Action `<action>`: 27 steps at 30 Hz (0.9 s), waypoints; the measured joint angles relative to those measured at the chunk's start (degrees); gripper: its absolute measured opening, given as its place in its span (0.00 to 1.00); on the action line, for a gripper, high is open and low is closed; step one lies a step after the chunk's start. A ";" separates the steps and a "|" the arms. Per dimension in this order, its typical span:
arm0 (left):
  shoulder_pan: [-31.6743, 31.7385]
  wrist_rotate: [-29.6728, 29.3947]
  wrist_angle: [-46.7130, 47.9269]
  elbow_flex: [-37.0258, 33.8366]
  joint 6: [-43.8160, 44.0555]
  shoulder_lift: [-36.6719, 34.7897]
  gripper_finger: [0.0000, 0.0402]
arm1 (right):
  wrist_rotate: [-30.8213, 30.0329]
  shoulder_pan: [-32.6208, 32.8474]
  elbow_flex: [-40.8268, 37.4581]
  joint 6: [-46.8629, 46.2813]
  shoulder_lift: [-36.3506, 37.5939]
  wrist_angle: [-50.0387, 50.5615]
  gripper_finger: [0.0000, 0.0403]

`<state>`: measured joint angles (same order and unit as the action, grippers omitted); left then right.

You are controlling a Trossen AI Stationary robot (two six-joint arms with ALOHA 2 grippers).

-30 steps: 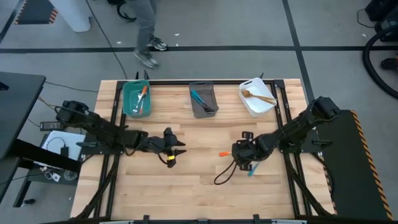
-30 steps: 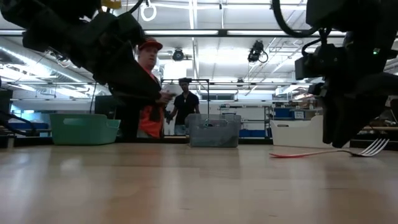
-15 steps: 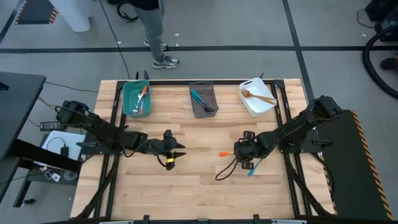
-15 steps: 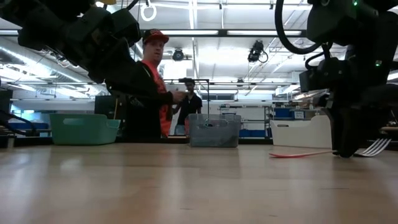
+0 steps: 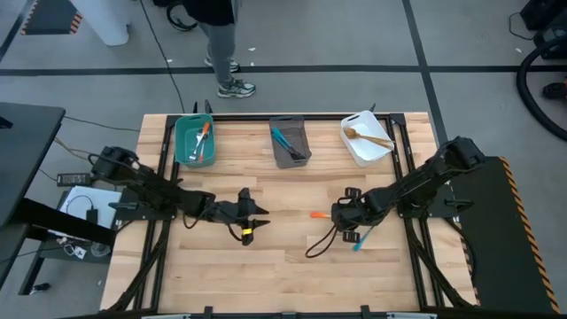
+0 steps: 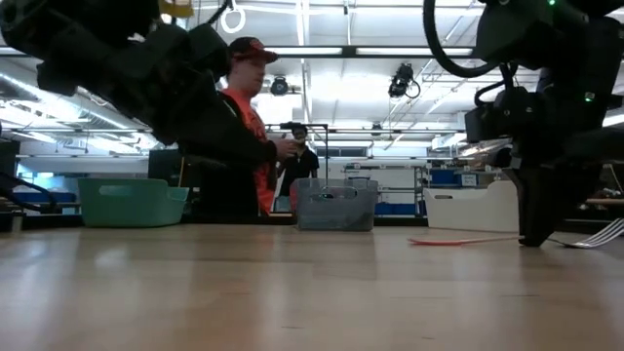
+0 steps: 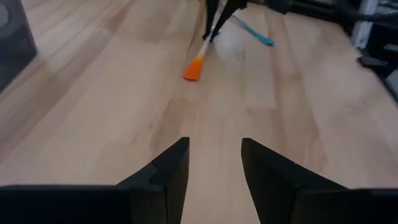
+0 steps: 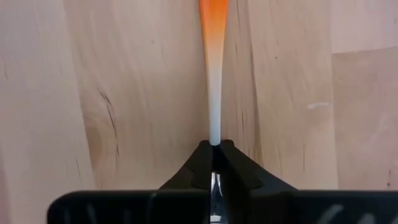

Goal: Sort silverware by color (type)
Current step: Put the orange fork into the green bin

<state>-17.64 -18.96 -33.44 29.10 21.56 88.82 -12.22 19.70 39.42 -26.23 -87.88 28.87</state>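
While my right hand [image 8: 213, 155] pinches the orange fork [image 8: 214, 62] at its thin neck, it looks light, stiff, slippery; left hand [image 7: 214, 163] hangs open.

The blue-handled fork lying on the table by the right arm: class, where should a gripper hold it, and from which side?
Grip the blue-handled fork mid-handle, from straight above, fingers straddling its width. It lies flat and thin, partly under the right gripper, which is shut on the orange-handled fork.
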 joint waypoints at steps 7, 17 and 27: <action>1.08 0.65 1.31 5.53 -5.65 5.39 0.44 | -1.00 -0.09 2.09 1.37 -0.18 -2.09 0.04; 1.48 0.90 3.39 14.40 -16.27 12.20 0.53 | -0.18 -0.10 2.21 0.76 -0.15 -9.21 0.05; 1.45 0.71 9.41 23.28 -35.72 16.78 0.54 | 7.03 -3.38 2.33 -8.49 -0.19 -14.40 0.05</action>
<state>-16.19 -18.25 -24.04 52.38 -14.16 105.60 -5.19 16.33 41.74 -34.73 -88.07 14.47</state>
